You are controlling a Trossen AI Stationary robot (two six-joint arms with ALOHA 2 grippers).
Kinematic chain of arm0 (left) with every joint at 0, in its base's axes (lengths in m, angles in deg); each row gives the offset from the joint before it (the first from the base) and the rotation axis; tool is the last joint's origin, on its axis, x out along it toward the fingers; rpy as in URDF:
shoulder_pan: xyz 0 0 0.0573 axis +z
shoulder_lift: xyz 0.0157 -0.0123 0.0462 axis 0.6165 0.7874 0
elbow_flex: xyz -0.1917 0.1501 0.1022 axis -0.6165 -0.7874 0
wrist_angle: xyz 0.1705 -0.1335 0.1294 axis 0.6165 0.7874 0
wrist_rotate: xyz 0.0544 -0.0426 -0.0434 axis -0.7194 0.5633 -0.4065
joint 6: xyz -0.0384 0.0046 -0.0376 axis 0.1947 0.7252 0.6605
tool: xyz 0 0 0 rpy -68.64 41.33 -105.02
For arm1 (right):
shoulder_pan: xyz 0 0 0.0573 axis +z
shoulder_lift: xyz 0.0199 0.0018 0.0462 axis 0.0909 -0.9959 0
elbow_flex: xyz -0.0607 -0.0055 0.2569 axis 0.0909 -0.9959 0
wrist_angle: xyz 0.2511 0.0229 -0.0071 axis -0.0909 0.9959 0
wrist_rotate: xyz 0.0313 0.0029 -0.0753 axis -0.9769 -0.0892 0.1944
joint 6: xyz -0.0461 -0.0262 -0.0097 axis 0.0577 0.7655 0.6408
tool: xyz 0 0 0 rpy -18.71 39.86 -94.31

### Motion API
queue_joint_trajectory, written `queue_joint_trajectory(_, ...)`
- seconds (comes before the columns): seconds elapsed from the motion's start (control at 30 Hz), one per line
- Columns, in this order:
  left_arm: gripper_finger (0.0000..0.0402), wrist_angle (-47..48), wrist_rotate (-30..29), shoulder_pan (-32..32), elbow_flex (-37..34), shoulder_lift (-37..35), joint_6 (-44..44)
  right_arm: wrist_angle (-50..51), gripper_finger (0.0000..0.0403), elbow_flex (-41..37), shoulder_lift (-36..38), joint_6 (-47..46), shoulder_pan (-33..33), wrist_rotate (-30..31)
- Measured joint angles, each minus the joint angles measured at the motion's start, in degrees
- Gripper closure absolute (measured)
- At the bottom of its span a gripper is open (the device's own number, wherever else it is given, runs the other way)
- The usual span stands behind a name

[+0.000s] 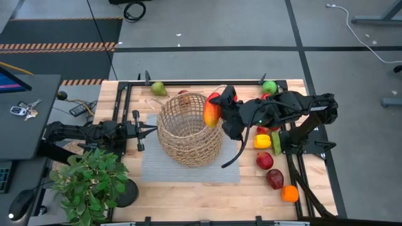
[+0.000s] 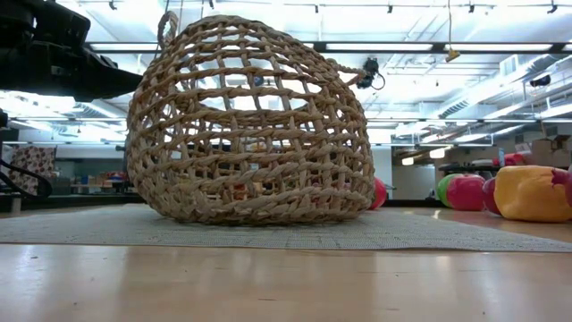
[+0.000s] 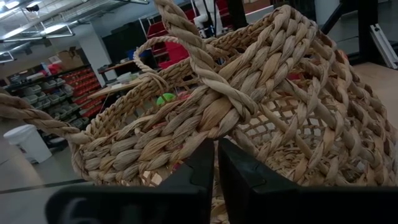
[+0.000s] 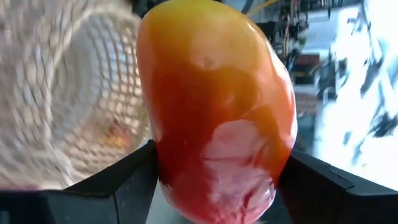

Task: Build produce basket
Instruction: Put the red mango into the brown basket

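The tan wicker basket (image 1: pixel 188 129) lies tilted on a grey mat (image 1: pixel 157 166), its open mouth turned up and toward the far left. My right gripper (image 1: pixel 217 113) hangs above the basket's right rim, holding a red-and-yellow toy fruit (image 1: pixel 211 113). My left gripper (image 1: pixel 153 130) points level at the basket's left side, shut, with its tips right at the woven rim (image 3: pixel 211 118) below a loop handle (image 3: pixel 186 37). More produce lies loose on the table. My right gripper pinches the fruit between its two fingers (image 4: pixel 124 180), one on each long side (image 4: pixel 163 155). The fingers come from the table's right, slanting down. The fruit is lifted clear, above the basket's rim. My left gripper: I cannot tell whether its shut tips touch the basket's rim.
A green pear (image 1: pixel 158 88) and a green apple (image 1: pixel 269 86) lie near the far edge. A yellow pepper (image 1: pixel 262 141), a red apple (image 1: pixel 264 160), a dark red piece (image 1: pixel 274 179) and an orange (image 1: pixel 289 193) lie at the right. A potted plant (image 1: pixel 91 182) stands near left.
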Motion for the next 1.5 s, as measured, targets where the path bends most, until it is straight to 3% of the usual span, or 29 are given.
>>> queue_joint_trajectory(0.2,0.0369,0.0,0.01,-0.01,0.0,0.0,0.0,-5.69,0.0105,-0.02,-0.04,-25.27,-2.41,-6.09)
queue_joint_trajectory(0.33,0.0366,0.01,0.02,-0.01,0.0,0.0,0.0,-8.01,0.0105,-0.02,-0.13,-42.15,-4.05,-6.63)
queue_joint_trajectory(0.67,0.0373,-0.01,0.0,-0.01,0.0,0.0,0.0,-16.21,0.0105,-8.39,-0.45,-59.54,-10.62,-7.59)
queue_joint_trajectory(0.83,0.0366,-0.01,0.02,0.0,0.01,0.01,0.0,-16.16,0.0108,-11.1,-3.52,-69.7,-16.01,-15.78)
queue_joint_trajectory(1.1,0.0373,-0.01,0.0,-0.01,0.01,0.01,0.0,-15.02,0.0109,-10.79,-10.65,-72.49,-22.46,-26.02)
queue_joint_trajectory(1.3,0.037,0.0,0.0,-0.01,0.0,0.0,0.0,-13.26,0.0109,-6.82,-16.21,-74.25,-27.49,-35.04)
queue_joint_trajectory(1.5,0.0366,0.01,0.02,-0.01,0.01,0.02,0.0,-6.59,0.0109,-0.14,-22.92,-73.56,-29.08,-40.11)
